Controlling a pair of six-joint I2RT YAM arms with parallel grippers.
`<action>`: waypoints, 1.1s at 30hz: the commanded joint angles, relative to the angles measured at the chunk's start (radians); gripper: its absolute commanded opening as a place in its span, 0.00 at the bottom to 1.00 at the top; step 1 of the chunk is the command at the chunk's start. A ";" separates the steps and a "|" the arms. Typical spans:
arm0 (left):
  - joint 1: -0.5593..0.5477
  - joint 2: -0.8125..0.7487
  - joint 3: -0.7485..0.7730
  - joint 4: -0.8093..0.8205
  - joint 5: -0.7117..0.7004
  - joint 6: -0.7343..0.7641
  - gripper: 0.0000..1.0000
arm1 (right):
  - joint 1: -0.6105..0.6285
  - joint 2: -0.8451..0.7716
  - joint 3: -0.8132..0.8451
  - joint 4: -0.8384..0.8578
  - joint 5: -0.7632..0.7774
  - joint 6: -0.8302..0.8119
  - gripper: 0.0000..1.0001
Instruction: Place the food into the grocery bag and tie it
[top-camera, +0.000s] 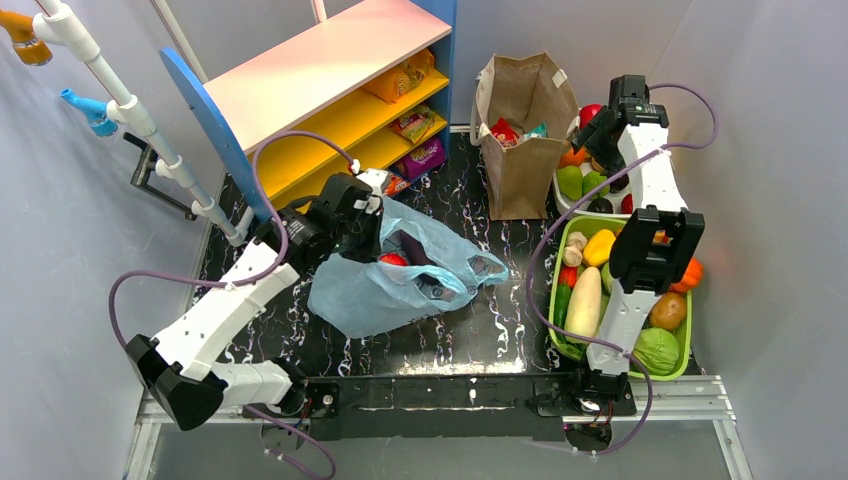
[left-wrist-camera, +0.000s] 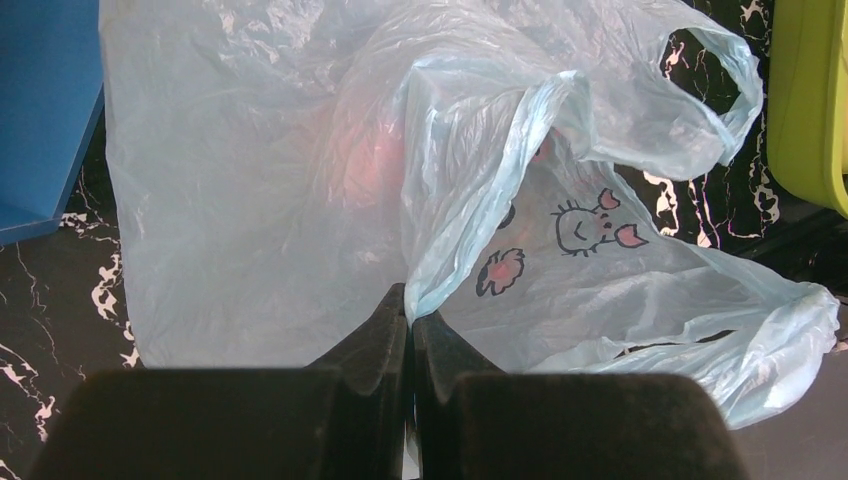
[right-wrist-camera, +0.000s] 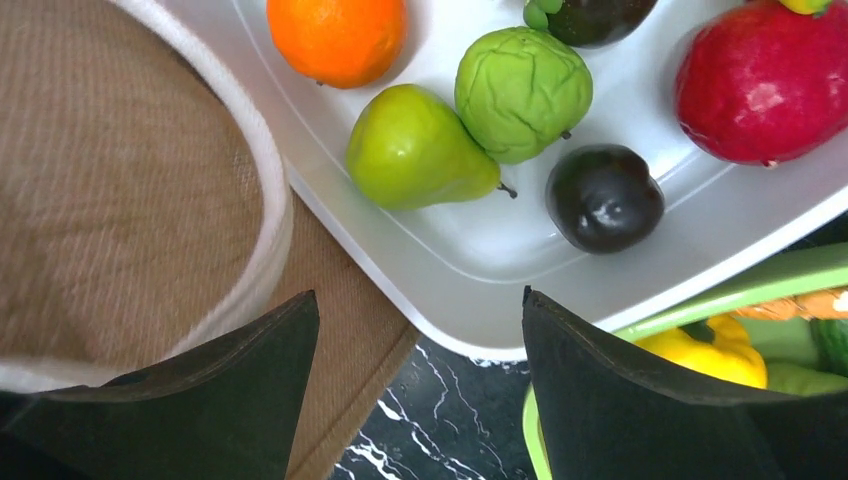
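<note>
Close view from the left wrist: the left claw (left-wrist-camera: 408, 305) has its two dark fingers pressed together on a fold of the grocery bag (left-wrist-camera: 260, 200), a thin light-blue plastic bag. A pinkish-red blur glows through the film, and a small cartoon face (left-wrist-camera: 590, 225) is printed on the plastic. The face cannot be made out from overhead.

Close view from the right wrist: the right claw (right-wrist-camera: 420, 310) is spread wide with nothing between its fingers. Under it are the rim of a brown paper bag (right-wrist-camera: 120, 180) and a white tray (right-wrist-camera: 470, 250) holding a green pear (right-wrist-camera: 415, 150) and an orange (right-wrist-camera: 337, 35).

Only the overhead view shows the whole layout. The grocery bag lies slumped mid-surface with its mouth open. A round red object (top-camera: 393, 259) sits inside that mouth. The paper bag stands beyond the grocery bag and to its right, with snack packets (top-camera: 503, 131) at its top. The tray and a green basket (top-camera: 553, 300) of plastic vegetables lie farther right of the grocery bag. A blue-sided shelf (top-camera: 330, 60) stands behind the grocery bag, on its left.

The surface (top-camera: 480, 325) is black with white veining. Pale grey walls surround it.
</note>
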 joint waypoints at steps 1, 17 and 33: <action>-0.002 0.026 0.054 -0.014 0.011 0.012 0.00 | -0.008 0.071 0.097 -0.027 -0.013 0.048 0.83; 0.008 0.142 0.133 -0.032 -0.006 0.049 0.00 | -0.008 0.283 0.229 -0.026 -0.038 0.076 0.91; 0.031 0.233 0.189 -0.025 -0.020 0.065 0.00 | -0.010 0.363 0.229 0.070 -0.030 0.052 0.90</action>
